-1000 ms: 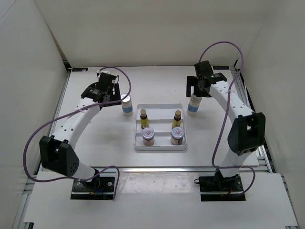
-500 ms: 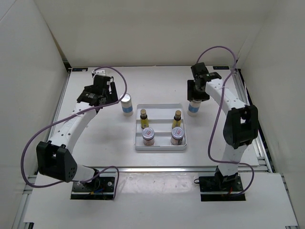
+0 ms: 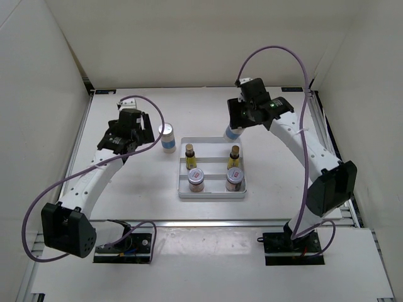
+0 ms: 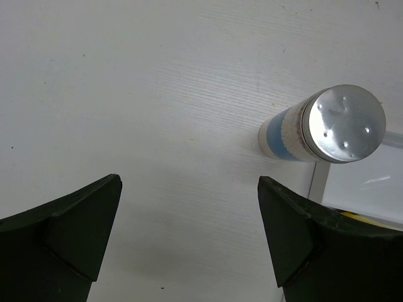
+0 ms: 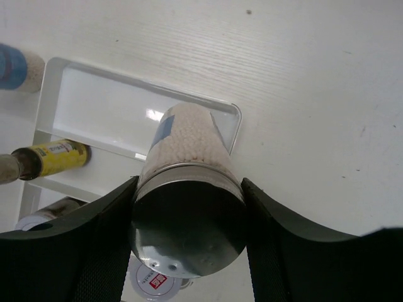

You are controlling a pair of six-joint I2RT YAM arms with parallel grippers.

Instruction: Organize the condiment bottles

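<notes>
In the near row of the tray [image 3: 212, 194], the left pinkish jar [image 3: 196, 180] and the right pinkish jar [image 3: 234, 180] are seated upright. Behind them, the left yellow bottle [image 3: 189, 155] and the right yellow bottle [image 3: 234, 156] are stood in the middle row. The far row is unoccupied. The free white bottle [image 4: 327, 126] is stood on the table just beside the tray's far left corner. The left gripper [image 4: 189, 182] is spread wide, near this bottle and apart from it. The held white bottle [image 5: 186, 151] is clamped between the fingers of the right gripper [image 5: 187, 207] at the tray's far right corner.
</notes>
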